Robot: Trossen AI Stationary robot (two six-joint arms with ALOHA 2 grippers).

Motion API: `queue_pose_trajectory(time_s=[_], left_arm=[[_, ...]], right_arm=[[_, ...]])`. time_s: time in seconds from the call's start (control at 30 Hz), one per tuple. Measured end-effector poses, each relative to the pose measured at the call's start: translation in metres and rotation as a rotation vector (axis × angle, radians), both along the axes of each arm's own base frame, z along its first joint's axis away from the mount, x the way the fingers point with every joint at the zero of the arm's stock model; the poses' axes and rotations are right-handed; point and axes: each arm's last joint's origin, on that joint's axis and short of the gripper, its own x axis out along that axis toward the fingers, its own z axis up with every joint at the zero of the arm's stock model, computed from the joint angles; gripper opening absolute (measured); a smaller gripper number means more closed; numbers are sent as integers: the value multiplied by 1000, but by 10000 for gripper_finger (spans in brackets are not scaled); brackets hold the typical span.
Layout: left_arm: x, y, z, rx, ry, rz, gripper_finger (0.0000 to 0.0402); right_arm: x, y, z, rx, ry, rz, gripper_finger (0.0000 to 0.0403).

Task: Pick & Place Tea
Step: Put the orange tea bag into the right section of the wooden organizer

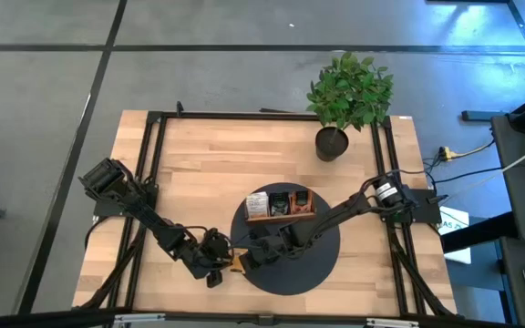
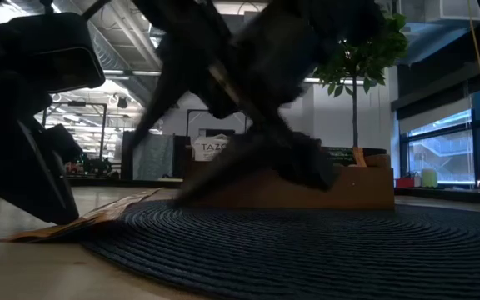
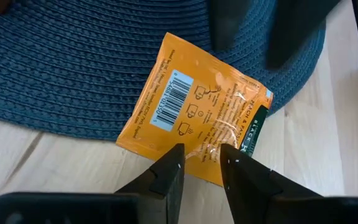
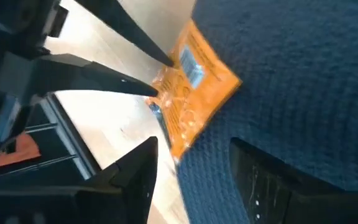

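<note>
From above, a pale wooden worktop (image 1: 199, 173) carries a round dark blue woven mat (image 1: 313, 264), a brown wooden tray (image 1: 281, 206) of sachets and a potted green plant (image 1: 349, 91). At table height, a bright workshop room lies behind. The left wrist view shows an orange square tea sachet (image 3: 194, 121) lying flat, half on the mat, half on wood, one corner pointing toward the left gripper (image 3: 202, 158), whose narrowly parted fingers are at its near edge. In the right wrist view, the right gripper (image 4: 191, 162) hovers half open, holding nothing.
</note>
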Motion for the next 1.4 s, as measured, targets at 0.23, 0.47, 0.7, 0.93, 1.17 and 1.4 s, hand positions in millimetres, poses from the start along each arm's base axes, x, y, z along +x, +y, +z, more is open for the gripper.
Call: queue_pose_trajectory(time_s=[0.23, 0.47, 0.7, 0.93, 1.17, 1.4], left_arm=[[0, 0, 0, -9, -6, 17, 98], [1, 0, 1, -13, -13, 23, 102], [1, 1, 1, -11, -27, 50, 99], [1, 1, 1, -7, -27, 52, 101], [1, 1, 1, -1, -19, 52, 101], [0, 1, 10, -4, -36, 23, 102]], right_arm=[[4, -2, -3, -37, -40, -36, 182], [9, -11, -1, -64, -74, -36, 162], [12, -17, -6, -50, -64, -35, 143], [14, -15, -10, -45, -74, -19, 113], [15, -19, -11, -78, -78, 5, 36], [14, -20, -6, -112, -96, 43, 10]])
